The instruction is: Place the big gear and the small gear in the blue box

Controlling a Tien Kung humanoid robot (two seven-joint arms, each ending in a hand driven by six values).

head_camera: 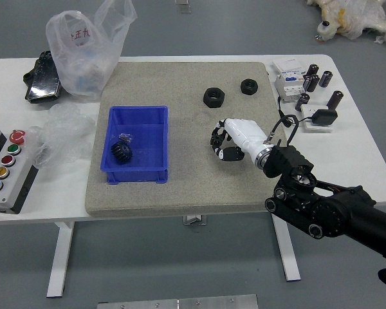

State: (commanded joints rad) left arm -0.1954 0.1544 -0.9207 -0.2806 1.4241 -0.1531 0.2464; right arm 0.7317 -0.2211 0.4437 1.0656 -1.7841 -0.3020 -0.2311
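Red Chinese characters are printed on the plastic bag, beyond the blue box and to its left; 正 can be made out, the rest is crumpled or too small; the white cases, well to the right of the box, carry small marks too fine to read; the button panel, left of the box, has red, green, yellow and blue buttons.

The desk is white, with a speckled beige mat under the box; a grey floor spreads around the desk, and a plastic-wrapped bundle lies far beyond the box to the right.

The robot hand is over the mat to the right of the box, its fingers curled nearly closed around a small dark piece, mostly hidden, that looks like the small gear; a dark ribbed piece, seemingly the big gear, lies inside the box, toward its left side; two black rings sit on the mat, beyond the box and to its right, apart from each other.
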